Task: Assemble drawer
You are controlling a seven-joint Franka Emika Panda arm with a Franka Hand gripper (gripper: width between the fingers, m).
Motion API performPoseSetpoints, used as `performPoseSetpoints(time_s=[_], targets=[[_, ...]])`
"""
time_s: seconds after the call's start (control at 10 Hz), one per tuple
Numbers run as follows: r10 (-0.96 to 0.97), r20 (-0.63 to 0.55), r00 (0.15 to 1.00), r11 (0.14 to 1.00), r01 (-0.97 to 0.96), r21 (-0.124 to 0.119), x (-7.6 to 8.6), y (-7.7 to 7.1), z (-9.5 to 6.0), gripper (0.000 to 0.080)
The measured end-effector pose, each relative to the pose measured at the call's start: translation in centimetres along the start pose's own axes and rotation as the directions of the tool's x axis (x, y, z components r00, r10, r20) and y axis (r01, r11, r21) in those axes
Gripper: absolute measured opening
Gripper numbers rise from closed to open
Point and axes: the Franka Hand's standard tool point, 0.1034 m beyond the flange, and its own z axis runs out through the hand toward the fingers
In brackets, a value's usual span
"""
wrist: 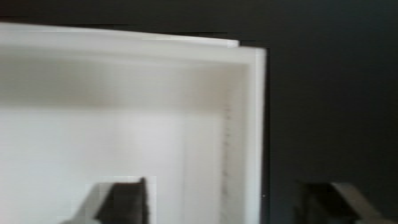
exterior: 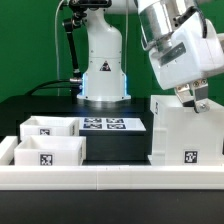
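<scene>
At the surface's [exterior: 118, 150] edge on the exterior view's right, the end effector [wrist: 226, 205], spread apart, straddles the housing's [exterior: 184, 135] thin wall, likely light, stiff, slick: pinch there.

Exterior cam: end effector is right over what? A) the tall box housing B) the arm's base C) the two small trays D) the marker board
A: the end effector sits at the top edge of the tall box housing on the exterior view's right, open, its fingers straddling one wall in the wrist view.
</scene>
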Motion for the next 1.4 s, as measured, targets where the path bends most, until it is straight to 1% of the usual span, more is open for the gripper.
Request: performPoseSetpoints(time_s=[0.1, 0.2, 0.3, 0.4, 0.5, 0.7, 0.8, 0.9, 1.0, 1.1, 1.2, 1.3, 1.4], targets=[[-0.102, 0.018, 0.995, 0.995, 0.102, -0.014, 0.3, 0.4, -1.1, 0.0566], [-0.202, 0.05, 0.978, 0.979, 0.203, -0.032, 0.8, 1.0, -2.5, 0.0624], [-0.294, 0.09, 0.952, 0.954, 0.298, -0.043, 1.4, 1.5, -3.7, 0.0644], [-0.348, 0.115, 0.93, 0.934, 0.355, -0.044, 2.2, 1.8, -4.7, 0.0644], [-0.367, 0.127, 0.922, 0.926, 0.375, -0.047, 2.6, 2.1, -4.8, 0.0648], [-0.393, 0.128, 0.911, 0.915, 0.401, -0.044, 2.5, 2.1, -4.7, 0.0649], [-0.423, 0.142, 0.895, 0.897, 0.435, -0.074, 2.3, 2.5, -4.7, 0.0649], [-0.536, 0.178, 0.825, 0.811, 0.562, -0.163, 2.2, 2.9, -4.8, 0.0649], [-0.678, 0.197, 0.708, 0.697, 0.704, -0.133, 3.1, 2.7, -4.8, 0.0649], [-0.767, 0.212, 0.605, 0.592, 0.795, -0.13, 4.2, 3.2, -4.9, 0.0649], [-0.84, 0.218, 0.497, 0.476, 0.868, -0.143, 5.2, 3.5, -4.8, 0.0649], [-0.898, 0.19, 0.397, 0.372, 0.915, -0.154, 5.8, 3.4, -4.4, 0.0649], [-0.911, 0.202, 0.359, 0.335, 0.931, -0.147, 5.7, 3.6, -4.3, 0.0649]])
